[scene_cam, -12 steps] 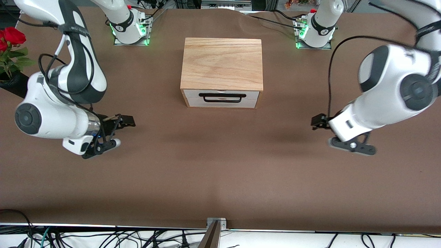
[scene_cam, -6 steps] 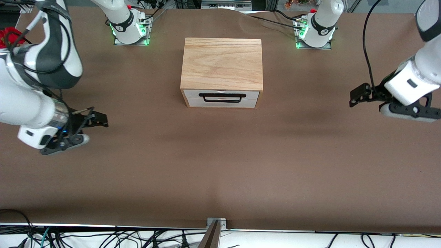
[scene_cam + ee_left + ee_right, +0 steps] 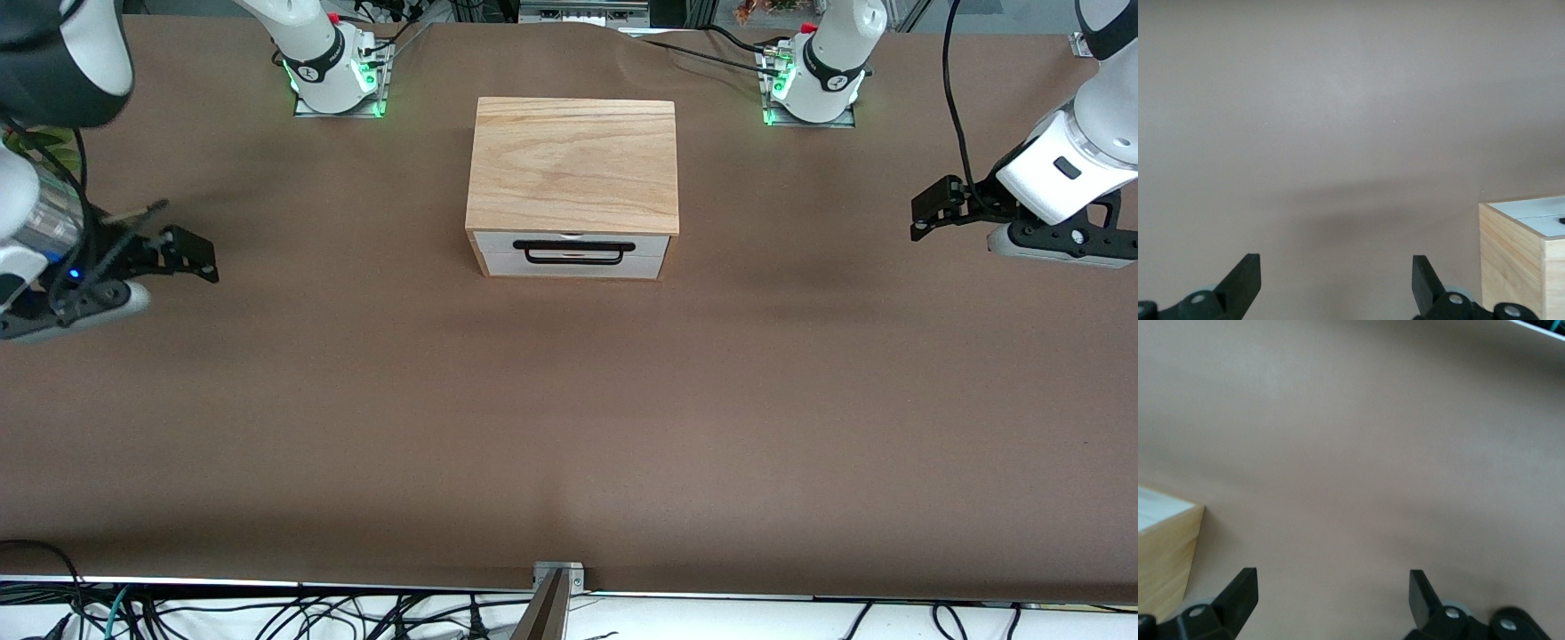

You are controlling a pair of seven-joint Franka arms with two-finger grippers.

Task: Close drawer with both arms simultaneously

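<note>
The drawer point(image 3: 498, 253) sits pushed into the light-oak box point(image 3: 573, 160) at the table's middle, its white front level with the box's front and its black bar handle point(image 3: 573, 252) facing the front camera. My left gripper point(image 3: 926, 216) is open and empty, in the air over the table near the left arm's end. My right gripper point(image 3: 197, 256) is open and empty over the right arm's end. The left wrist view shows open fingers point(image 3: 1245, 277) and a corner of the box point(image 3: 1511, 247). The right wrist view shows open fingers point(image 3: 1241, 590) and the box's corner point(image 3: 1161, 560).
The two arm bases point(image 3: 333, 67) point(image 3: 813, 76) with green lights stand along the table's edge farthest from the front camera. Green leaves point(image 3: 36, 138) show at the right arm's end. A metal bracket point(image 3: 557, 578) and cables lie at the nearest edge.
Both arms have swung away from the drawer, each toward its own end of the table. The drawer and box have not moved.
</note>
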